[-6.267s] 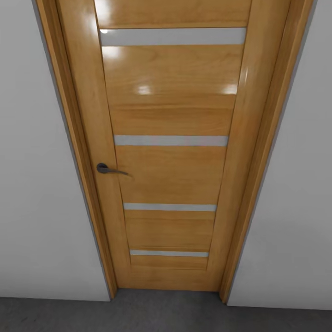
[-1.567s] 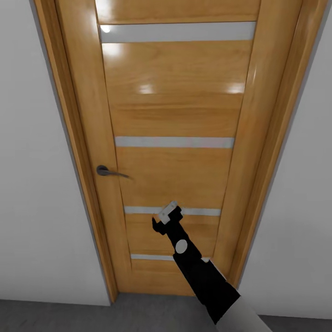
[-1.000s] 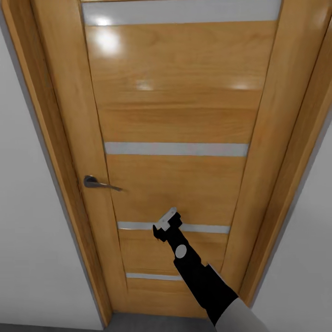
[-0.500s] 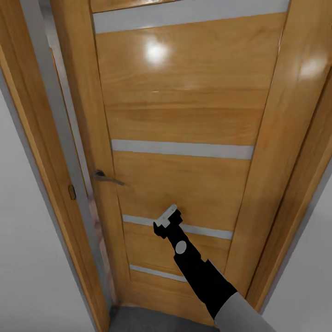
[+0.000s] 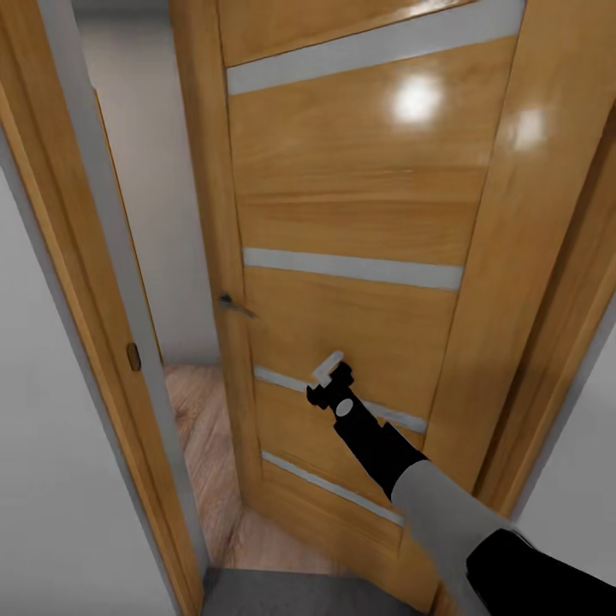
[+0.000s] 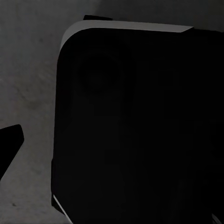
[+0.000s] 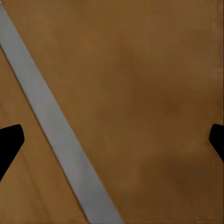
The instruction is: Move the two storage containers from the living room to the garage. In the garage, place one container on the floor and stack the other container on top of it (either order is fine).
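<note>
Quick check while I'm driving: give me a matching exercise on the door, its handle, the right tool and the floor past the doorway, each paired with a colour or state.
Column one:
1. wooden door
2. door handle
3. right tool
4. floor beyond the doorway

Column two:
A. light wood planks
B. swung partly open, with pale horizontal stripes
C. open and empty, up against the door panel
D. dark metal lever near the door's free edge

Pairs: 1-B, 2-D, 3-C, 4-A
</note>
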### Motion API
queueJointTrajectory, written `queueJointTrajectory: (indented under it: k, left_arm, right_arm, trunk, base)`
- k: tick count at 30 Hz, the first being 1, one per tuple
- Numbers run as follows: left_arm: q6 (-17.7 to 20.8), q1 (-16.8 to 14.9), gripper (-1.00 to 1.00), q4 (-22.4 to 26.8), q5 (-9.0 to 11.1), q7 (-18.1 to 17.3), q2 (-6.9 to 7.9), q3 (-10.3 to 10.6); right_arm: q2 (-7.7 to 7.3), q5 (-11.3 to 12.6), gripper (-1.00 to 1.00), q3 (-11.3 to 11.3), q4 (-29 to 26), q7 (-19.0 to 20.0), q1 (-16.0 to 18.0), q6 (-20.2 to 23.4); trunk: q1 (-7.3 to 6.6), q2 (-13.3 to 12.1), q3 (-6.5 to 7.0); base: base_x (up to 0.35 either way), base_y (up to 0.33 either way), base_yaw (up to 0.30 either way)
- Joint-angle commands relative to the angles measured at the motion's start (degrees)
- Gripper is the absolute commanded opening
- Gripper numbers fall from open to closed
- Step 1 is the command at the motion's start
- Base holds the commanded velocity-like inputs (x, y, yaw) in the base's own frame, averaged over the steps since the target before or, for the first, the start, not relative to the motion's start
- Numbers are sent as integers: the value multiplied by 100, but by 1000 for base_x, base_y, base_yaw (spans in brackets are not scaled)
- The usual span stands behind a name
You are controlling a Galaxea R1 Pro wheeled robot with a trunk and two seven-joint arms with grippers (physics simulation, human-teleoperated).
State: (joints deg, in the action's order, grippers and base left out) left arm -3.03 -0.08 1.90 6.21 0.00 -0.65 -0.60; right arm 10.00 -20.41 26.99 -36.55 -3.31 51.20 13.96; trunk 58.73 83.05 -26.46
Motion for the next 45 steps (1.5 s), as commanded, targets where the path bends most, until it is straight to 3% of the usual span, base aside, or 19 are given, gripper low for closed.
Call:
queueJointTrajectory:
  k: [1, 4, 11, 18, 24, 26, 27, 28, 32, 41, 45]
  left_arm:
    - [-13, -1, 100, 2, 55, 0, -3, -1]
    - [-13, -1, 100, 3, 55, 0, -4, -1]
    - [-13, 0, 100, 3, 55, 0, -1, -1]
    - [-13, 1, 100, 2, 55, 0, 4, -1]
    - [-13, 0, 100, 3, 55, 0, 2, -9]
    - [-13, 1, 100, 1, 55, 0, -2, -9]
    - [-13, 1, 100, 0, 55, 0, -4, -10]
    - [-13, 0, 100, 1, 55, 0, -4, -10]
    - [-13, 0, 100, 1, 55, 0, -1, -10]
    - [-13, -1, 100, 3, 55, 0, -2, -10]
    - [-13, 0, 100, 3, 55, 4, -4, -7]
  right_arm:
    - [0, -1, 100, 3, 154, -28, 133, 41]
    - [0, 165, 100, -14, 435, -29, 387, 40]
    - [0, 420, 100, -54, 537, -29, 488, 37]
    - [0, 462, 100, -8, 393, -8, 496, 43]
    - [0, 503, 100, 7, -79, 86, 446, 39]
    - [0, 655, 100, 16, -126, 101, 424, 41]
    - [0, 986, 100, 148, -147, 174, 410, 38]
    - [0, 1114, 100, 282, -168, 207, 417, 28]
    - [0, 1406, 100, 671, -295, 206, 431, -82]
    - [0, 1519, 100, 813, -321, 159, 435, -109]
    - [0, 1756, 100, 815, -317, 145, 435, -103]
  trunk:
    - [0, 3, -6]
    - [0, 3, -6]
    - [0, 3, -6]
    - [0, 3, -6]
    - [0, 3, -6]
    - [0, 3, -6]
    - [0, 3, -6]
    - [0, 3, -6]
    - [0, 3, -6]
    - [0, 3, -6]
    - [0, 3, -6]
  base:
    - [0, 0, 0]
    - [0, 0, 0]
    - [0, 0, 0]
    - [0, 0, 0]
    - [0, 0, 0]
    - [0, 0, 0]
    - [0, 0, 0]
    - [0, 0, 0]
    - [0, 0, 0]
    - [0, 0, 0]
    - [0, 0, 0]
